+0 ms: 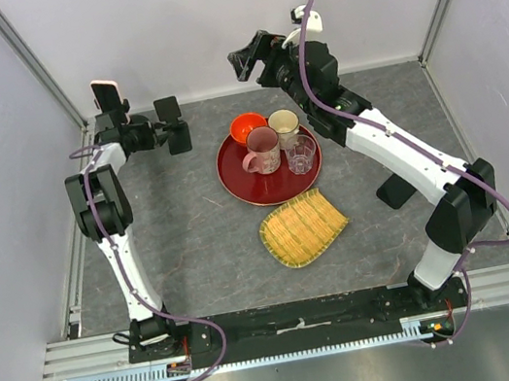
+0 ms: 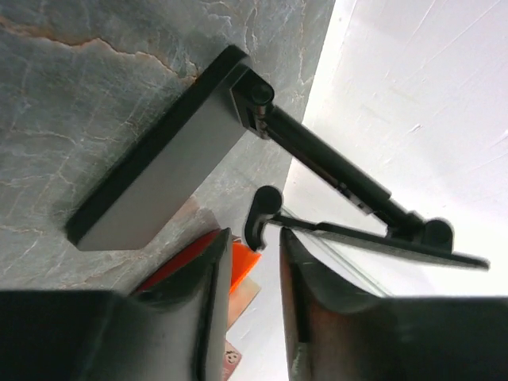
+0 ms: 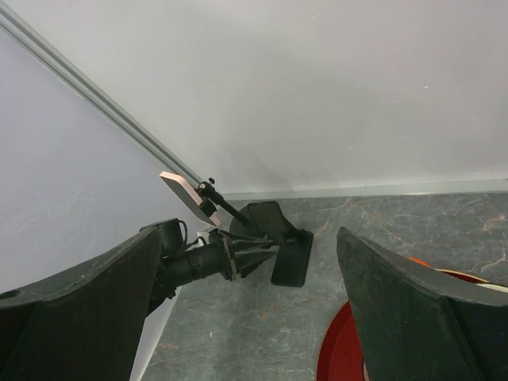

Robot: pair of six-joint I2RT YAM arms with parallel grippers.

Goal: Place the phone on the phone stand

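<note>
The pink-edged phone (image 1: 107, 96) stands high in the back-left corner, above my left wrist. Seen from the right wrist, the phone (image 3: 189, 198) is tilted, its back against the knobbed top joint of the thin arm of the black phone stand (image 3: 290, 258). The stand's base (image 1: 177, 137) lies flat on the table. The left wrist view shows the stand (image 2: 159, 175), its arm and an edge-on cradle with a hooked lip just past my fingertips. My left gripper (image 2: 254, 246) (image 1: 153, 131) is slightly open, nothing between the fingers. My right gripper (image 1: 249, 56) hangs raised and wide open, empty.
A red tray (image 1: 231, 170) holds an orange bowl (image 1: 246, 128), pink mug (image 1: 262, 150), beige cup (image 1: 284, 126) and clear glass (image 1: 301, 155). A woven bamboo dish (image 1: 303, 228) lies in front of it. A small black block (image 1: 395, 190) sits by the right arm. Walls enclose three sides.
</note>
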